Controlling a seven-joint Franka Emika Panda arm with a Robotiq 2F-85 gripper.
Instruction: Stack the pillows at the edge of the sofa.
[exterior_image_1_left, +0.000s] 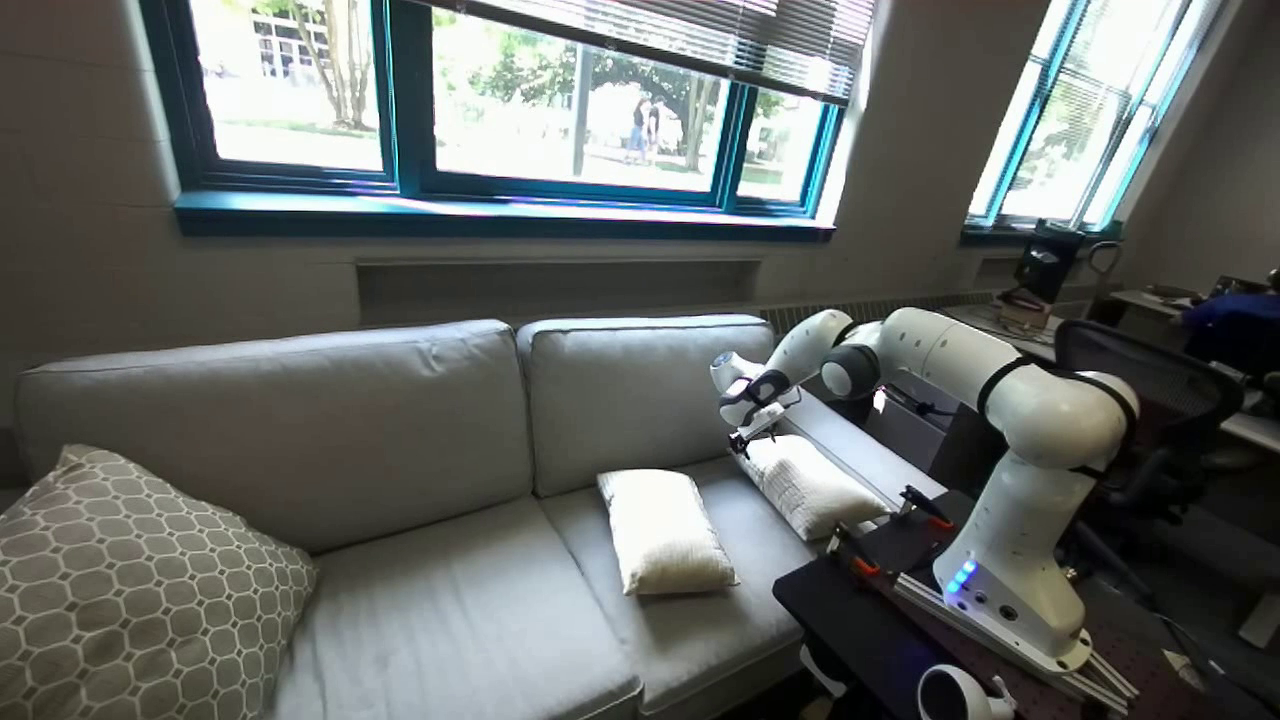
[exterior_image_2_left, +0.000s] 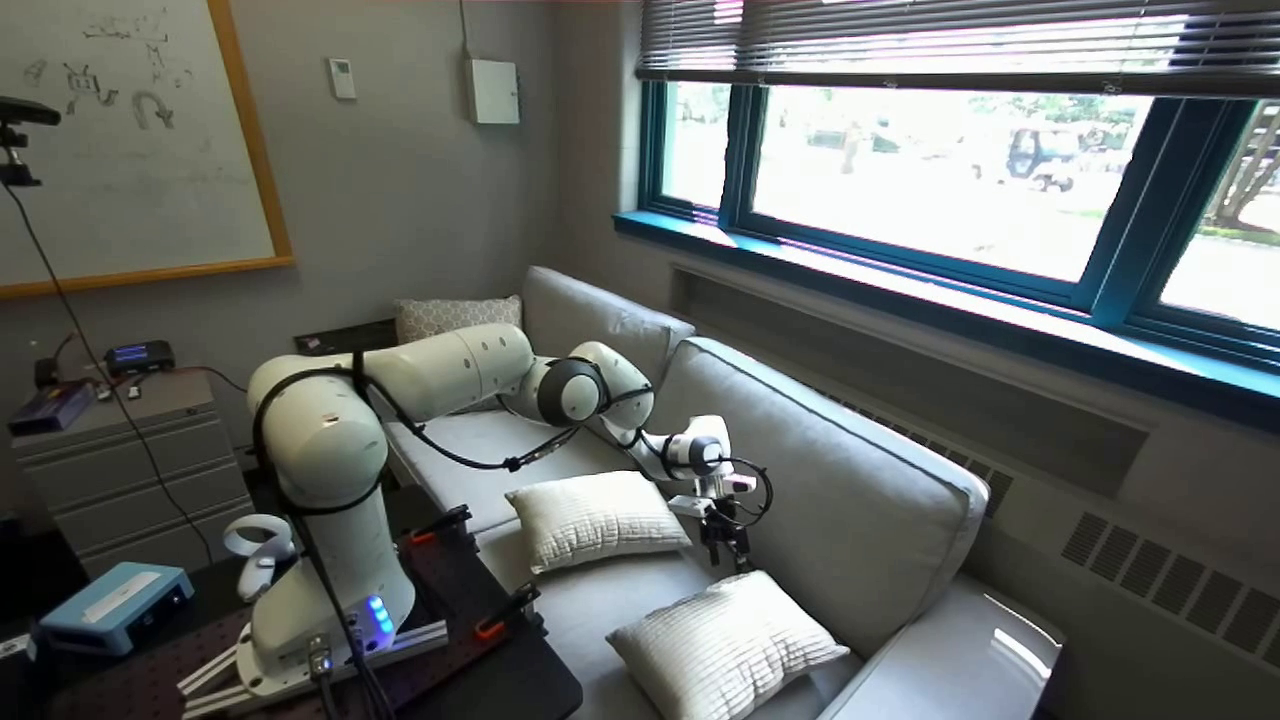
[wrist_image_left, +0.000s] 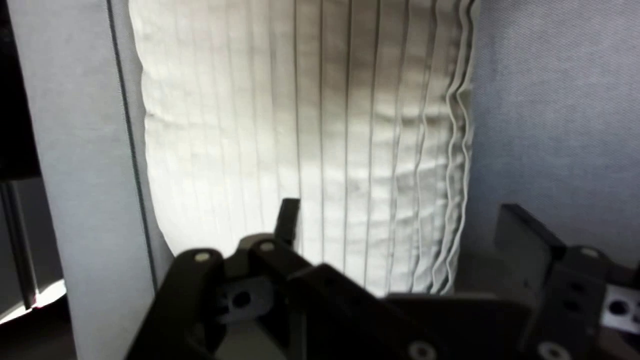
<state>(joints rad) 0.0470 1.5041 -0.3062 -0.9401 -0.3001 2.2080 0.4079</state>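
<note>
Cream rectangular fabric pillows (exterior_image_1_left: 668, 530) lie apart on the grey fabric sofa (exterior_image_1_left: 440, 610) (black two-fingered gripper (wrist_image_left: 400, 207) spread wide); we record stacking outstanding.

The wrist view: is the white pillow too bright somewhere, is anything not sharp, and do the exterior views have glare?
Wrist view: the pillow is washed out at its lower left, where the pleats fade, dimmer toward the top; the gripper's fingers look dark and slightly soft. Both exterior views: the large window is partly bleached. In an exterior view, the sofa arm carries a bright streak.
</note>
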